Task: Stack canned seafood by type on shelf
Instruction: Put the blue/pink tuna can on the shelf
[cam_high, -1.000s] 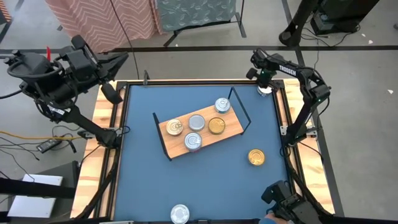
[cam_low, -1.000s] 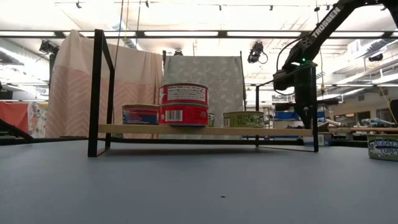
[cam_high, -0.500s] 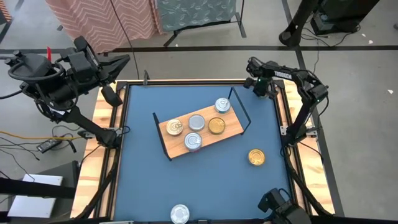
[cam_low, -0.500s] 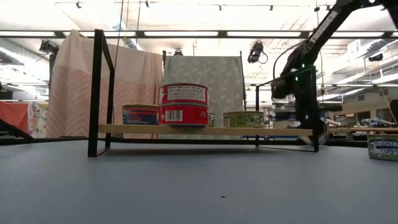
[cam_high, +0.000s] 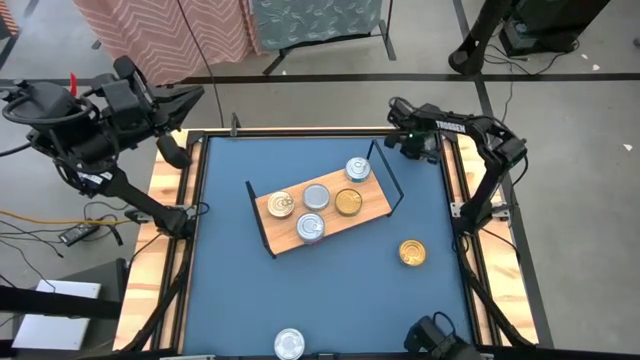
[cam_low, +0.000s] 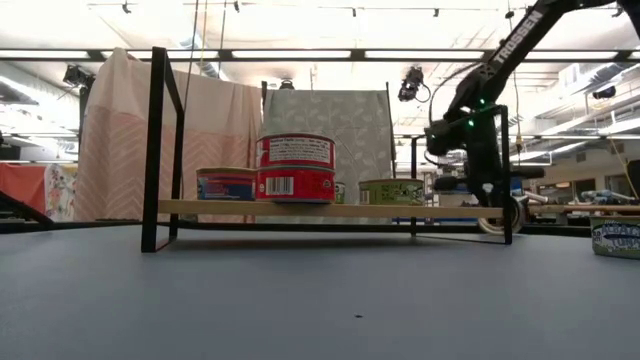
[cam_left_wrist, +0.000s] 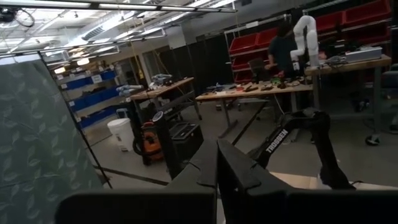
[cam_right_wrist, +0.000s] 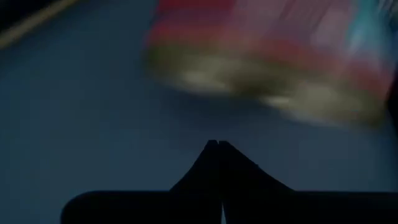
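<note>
The shelf (cam_high: 375, 212) stands slantwise mid-table and carries several cans: gold lids (cam_high: 280, 204) (cam_high: 348, 202), silver lids (cam_high: 316, 196) (cam_high: 311, 228) (cam_high: 357, 169). In the low view a red pair (cam_low: 296, 168) is stacked on it, between a blue tin (cam_low: 225, 184) and a green one (cam_low: 392, 191). My right gripper (cam_high: 398, 143) (cam_low: 492, 205) is shut and points down near the far right corner, behind the shelf's end frame. A blurred red-and-teal can (cam_right_wrist: 267, 68) lies just ahead of its fingertips (cam_right_wrist: 217, 146). My left gripper (cam_high: 190, 98) is shut and waits high beyond the far left corner. My right gripper holds its shut fingers pointing down, close beside the blurred red-and-teal can (cam_right_wrist: 249, 87). Whether the fingertips touch the can I cannot tell.
A loose gold can (cam_high: 412, 252) lies right of the shelf. A silver one (cam_high: 289, 343) is at the near edge. The shelf's black wire end frame (cam_high: 385, 175) stands close to my right gripper. Blue table shows left of and in front of the shelf.
My right gripper has come down a little, fingers still shut. The silver can that showed under it at the far right corner is now hidden by the arm.
</note>
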